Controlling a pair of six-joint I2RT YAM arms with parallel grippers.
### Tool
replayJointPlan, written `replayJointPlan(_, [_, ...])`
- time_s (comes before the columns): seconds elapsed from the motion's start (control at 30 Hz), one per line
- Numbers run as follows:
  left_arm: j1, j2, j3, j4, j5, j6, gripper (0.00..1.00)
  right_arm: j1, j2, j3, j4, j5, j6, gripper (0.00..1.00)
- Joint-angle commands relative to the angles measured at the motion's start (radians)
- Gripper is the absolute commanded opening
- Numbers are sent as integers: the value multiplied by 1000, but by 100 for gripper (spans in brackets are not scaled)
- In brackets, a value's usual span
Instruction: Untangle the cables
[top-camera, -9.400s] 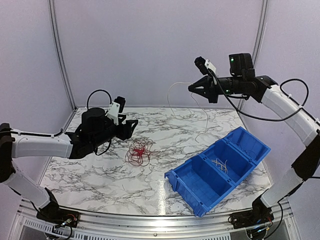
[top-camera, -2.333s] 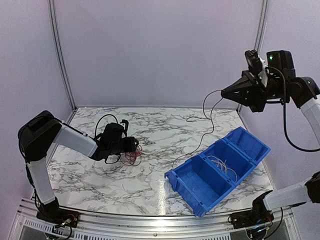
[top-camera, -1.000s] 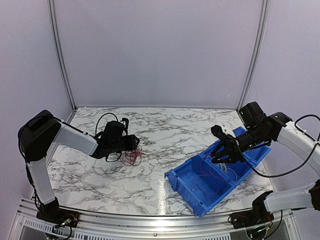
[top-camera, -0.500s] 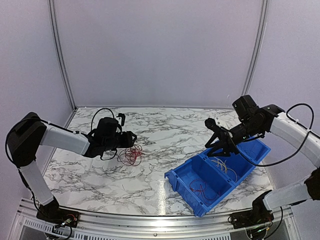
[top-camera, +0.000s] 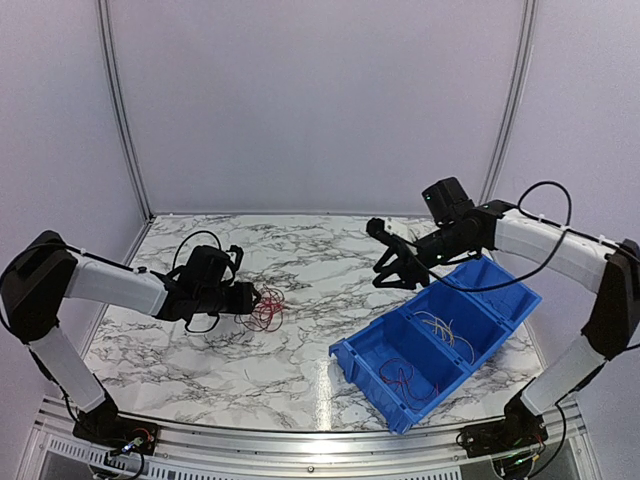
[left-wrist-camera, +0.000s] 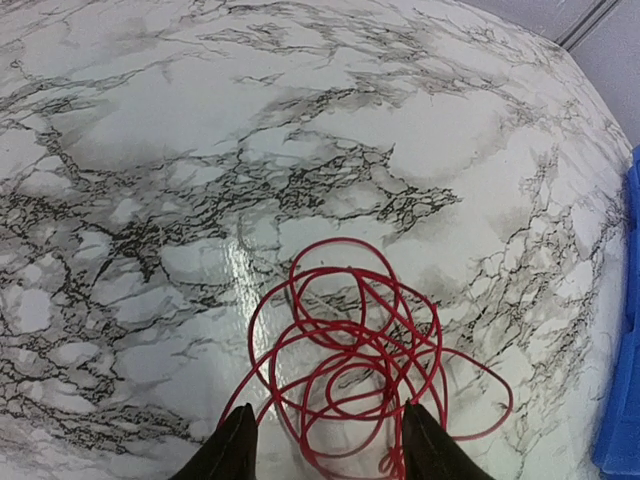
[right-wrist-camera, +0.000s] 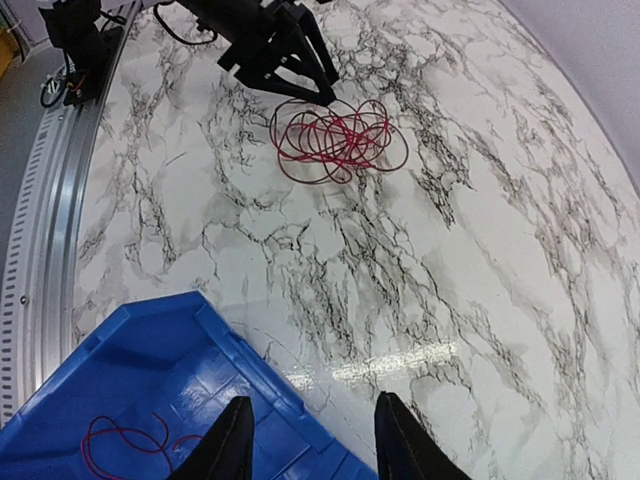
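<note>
A tangle of red cables (top-camera: 266, 310) (left-wrist-camera: 350, 345) (right-wrist-camera: 335, 140) lies in loose loops on the marble table. My left gripper (top-camera: 250, 298) (left-wrist-camera: 325, 455) is low at its near-left side, open, with its fingertips either side of the nearest loops. The right gripper (top-camera: 386, 268) (right-wrist-camera: 312, 440) hangs open and empty over the table, just beyond the blue bin's (top-camera: 350, 352) (right-wrist-camera: 160, 330) far-left edge. A thin red cable (top-camera: 400, 377) (right-wrist-camera: 120, 440) lies in the bin's near compartment. White and beige cables (top-camera: 443, 330) lie in the middle compartment.
The blue three-compartment bin stands slantwise at the table's right front. The left arm's own thick black cable (top-camera: 195, 243) loops above its wrist. Purple walls close in the back and both sides. A metal rail (top-camera: 300, 445) runs along the near edge.
The right gripper opened, leaving a red cable in the bin's near compartment, then moved left and back over the table. The left gripper came down to the red tangle.
</note>
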Motion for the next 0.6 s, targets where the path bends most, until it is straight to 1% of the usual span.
replayJointPlan(0.0, [4,-90,-33,-117,-8,-6,52,121,141,122,100,128,73,43])
replayJointPlan(0.1, [4,-148,-53,-169,-33,4,53,200,263,228,96,186,94,46])
replayJointPlan(0.2, [4,-226,-102,-171,-66,15,53,276,381,328,97,242,100,48])
replayJointPlan(0.3, [5,-289,-121,-214,-114,22,54,344,500,419,106,334,108,50])
replayJointPlan(0.43, [5,-353,-130,-252,-127,34,55,378,640,543,106,408,132,51])
replayJointPlan(0.57, [4,-397,-150,-247,-143,56,56,385,723,583,161,445,135,51])
